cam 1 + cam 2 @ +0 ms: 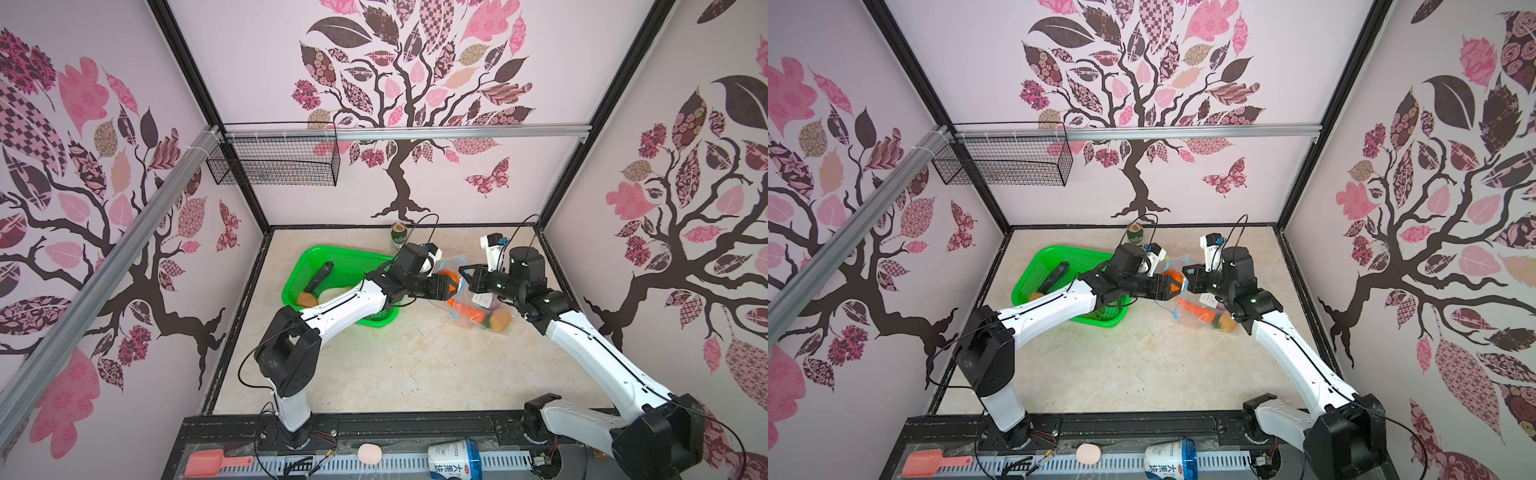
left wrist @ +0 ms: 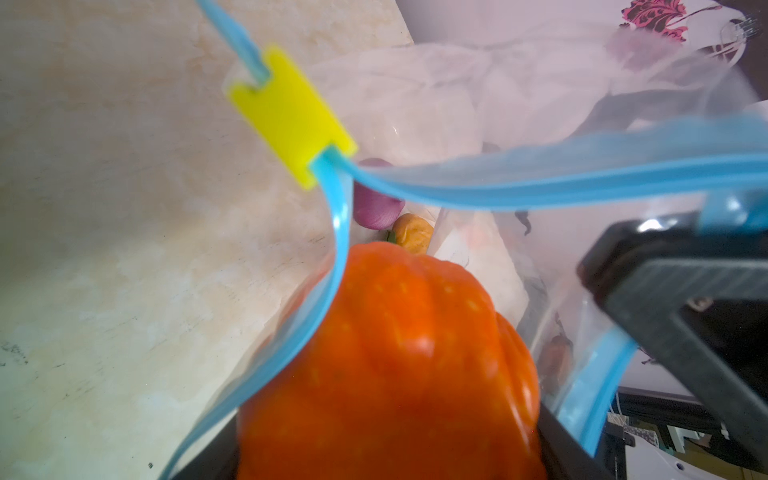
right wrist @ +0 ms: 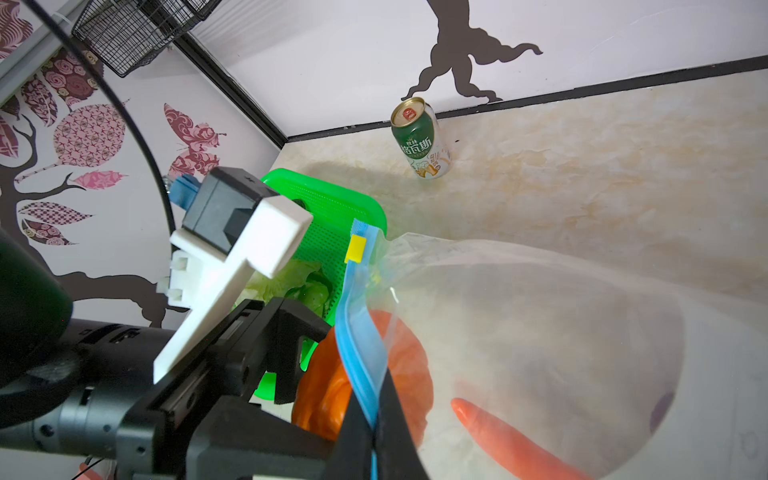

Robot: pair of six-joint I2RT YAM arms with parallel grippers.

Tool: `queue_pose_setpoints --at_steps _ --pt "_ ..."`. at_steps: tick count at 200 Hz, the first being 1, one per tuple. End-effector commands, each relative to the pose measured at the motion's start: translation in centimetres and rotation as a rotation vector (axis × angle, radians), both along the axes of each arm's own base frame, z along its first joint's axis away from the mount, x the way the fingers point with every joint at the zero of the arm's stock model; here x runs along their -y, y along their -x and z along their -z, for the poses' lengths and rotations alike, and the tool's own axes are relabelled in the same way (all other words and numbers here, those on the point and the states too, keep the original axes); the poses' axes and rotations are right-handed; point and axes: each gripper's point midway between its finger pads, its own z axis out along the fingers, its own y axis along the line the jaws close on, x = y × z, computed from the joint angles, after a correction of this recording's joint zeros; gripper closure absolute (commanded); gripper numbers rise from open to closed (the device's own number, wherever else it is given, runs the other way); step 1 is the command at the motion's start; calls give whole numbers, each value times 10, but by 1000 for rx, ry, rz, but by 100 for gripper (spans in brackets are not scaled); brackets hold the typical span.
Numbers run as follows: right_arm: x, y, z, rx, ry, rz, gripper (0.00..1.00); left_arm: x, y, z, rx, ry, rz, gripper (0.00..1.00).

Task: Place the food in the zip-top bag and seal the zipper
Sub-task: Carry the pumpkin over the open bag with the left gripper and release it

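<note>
1. Both top views: we see the left gripper (image 1: 454, 286) spread wide around an orange ribbed vegetable piece (image 1: 445, 274) at the mouth of the large clear crinkly zip-top bag (image 1: 478, 301), beside the green perforated plastic basket (image 1: 316, 259).
2. Left wrist view: we see that piece sitting between the light-blue zipper (image 2: 540, 183) strips.
3. Right wrist view: we see the right gripper (image 3: 375, 432) pinched shut on the zipper; an orange carrot (image 3: 511, 440) lies inside the bag.
</note>
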Motion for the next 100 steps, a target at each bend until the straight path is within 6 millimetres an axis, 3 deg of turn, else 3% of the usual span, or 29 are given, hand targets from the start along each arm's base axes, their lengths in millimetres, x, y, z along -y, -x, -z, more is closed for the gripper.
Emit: queue_pose_setpoints --at_steps 1,60,65,100 --pt "0 5 -15 44 -19 -10 100 2 -3 -16 32 9 4 27" --pt "1 6 -17 49 -16 -5 100 -8 0 -37 69 11 -18 18" --pt "1 6 -16 48 -15 -5 100 -9 0 -38 69 11 -18 14" --pt "1 6 -16 47 -15 -7 100 -12 0 -38 68 7 -24 11"
